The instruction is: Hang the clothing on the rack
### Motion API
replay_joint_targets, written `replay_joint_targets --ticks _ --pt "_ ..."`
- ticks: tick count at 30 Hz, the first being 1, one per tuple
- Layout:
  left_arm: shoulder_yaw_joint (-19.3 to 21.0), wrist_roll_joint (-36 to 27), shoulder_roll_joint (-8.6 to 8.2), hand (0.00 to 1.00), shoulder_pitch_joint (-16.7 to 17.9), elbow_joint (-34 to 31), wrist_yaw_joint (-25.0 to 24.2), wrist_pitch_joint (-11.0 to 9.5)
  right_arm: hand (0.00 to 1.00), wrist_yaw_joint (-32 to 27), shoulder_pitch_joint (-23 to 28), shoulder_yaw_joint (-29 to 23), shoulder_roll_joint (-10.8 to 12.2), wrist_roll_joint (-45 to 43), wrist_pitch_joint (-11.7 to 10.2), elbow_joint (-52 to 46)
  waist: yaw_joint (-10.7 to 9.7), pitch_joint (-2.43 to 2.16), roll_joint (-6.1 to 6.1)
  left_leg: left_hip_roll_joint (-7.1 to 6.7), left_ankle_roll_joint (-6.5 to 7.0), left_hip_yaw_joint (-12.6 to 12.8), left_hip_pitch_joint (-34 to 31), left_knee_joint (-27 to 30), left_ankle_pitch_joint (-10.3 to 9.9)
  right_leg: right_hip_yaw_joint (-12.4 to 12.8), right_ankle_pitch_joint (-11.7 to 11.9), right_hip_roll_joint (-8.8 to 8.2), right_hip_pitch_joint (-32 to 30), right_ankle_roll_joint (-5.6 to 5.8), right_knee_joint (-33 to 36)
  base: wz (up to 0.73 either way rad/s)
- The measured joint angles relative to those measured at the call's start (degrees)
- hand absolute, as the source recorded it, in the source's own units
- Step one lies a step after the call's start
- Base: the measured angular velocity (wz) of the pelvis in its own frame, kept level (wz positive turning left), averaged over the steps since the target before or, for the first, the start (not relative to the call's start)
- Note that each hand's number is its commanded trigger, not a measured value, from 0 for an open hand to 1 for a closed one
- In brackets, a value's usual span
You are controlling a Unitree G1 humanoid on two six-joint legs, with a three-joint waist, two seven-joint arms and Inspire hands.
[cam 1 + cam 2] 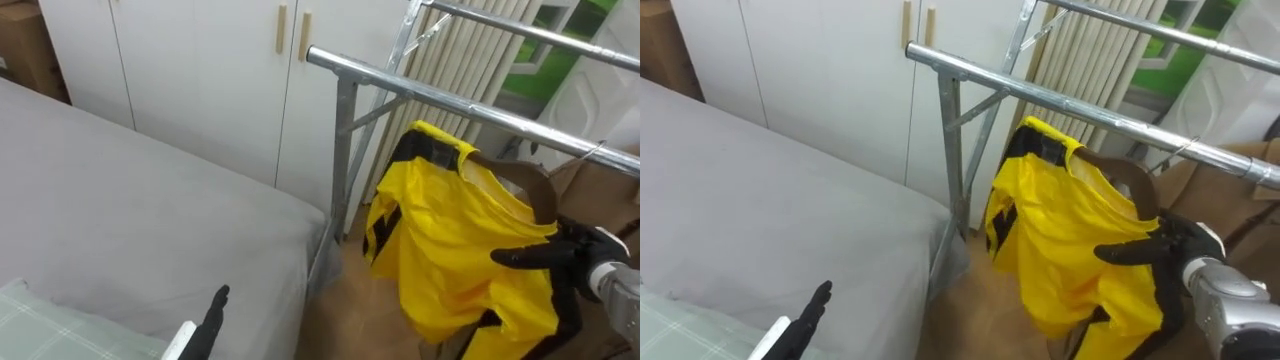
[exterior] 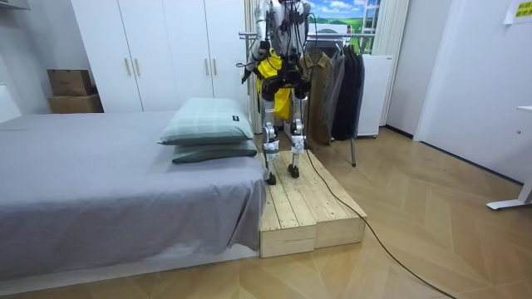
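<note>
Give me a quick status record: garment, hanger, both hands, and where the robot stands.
garment: yellow jacket with black trim, on a brown hanger
hanger hook: at the metal rail; seated or not, cannot tell
right hand: against the jacket's right side
left hand: open, idle over the grey bed
stance: on the wooden platform beside the bed, at the rail

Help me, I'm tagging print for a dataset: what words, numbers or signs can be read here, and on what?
yellow garment: black marks on its side, too blurred to read.
yellow wall sheet: too small to read.
No other text shows, so nothing can be quoted.
</note>
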Motion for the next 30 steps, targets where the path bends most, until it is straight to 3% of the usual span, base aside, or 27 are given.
replay_joint_targets --ticks 13,22,30 --pt "-1.0 0.0 -0.17 0.00 -0.6 0.0 2.9 -1.0 0.00 -6.3 0.0 -0.1 0.1 0.1 -0.7 -6.1 -2.2 -0.01 0.44 0.14 -0.01 2.2 0.1 -0.4 0.0 0.9 0.0 -0.03 -0.5 0.01 0.1 -0.03" --pt "-0.9 0.1 -1.28 0.00 -5.2 -0.1 3.1 -1.1 0.00 -10.4 0.1 -0.2 1.3 -1.8 -2.6 -10.1 -3.4 -0.07 2.53 0.30 -0.01 4.9 1.1 -0.5 0.0 3.0 0.0 0.10 -0.4 0.02 0.2 -0.10" --pt "-2.4 0.1 -1.60 0.00 -8.5 -0.1 5.9 -3.1 0.00 -11.9 7.0 0.1 3.7 -3.1 -3.6 -22.6 -4.9 -0.17 2.99 0.45 0.00 6.6 1.1 -0.5 0.0 4.6 0.0 0.38 -1.0 0.02 0.2 -0.10"
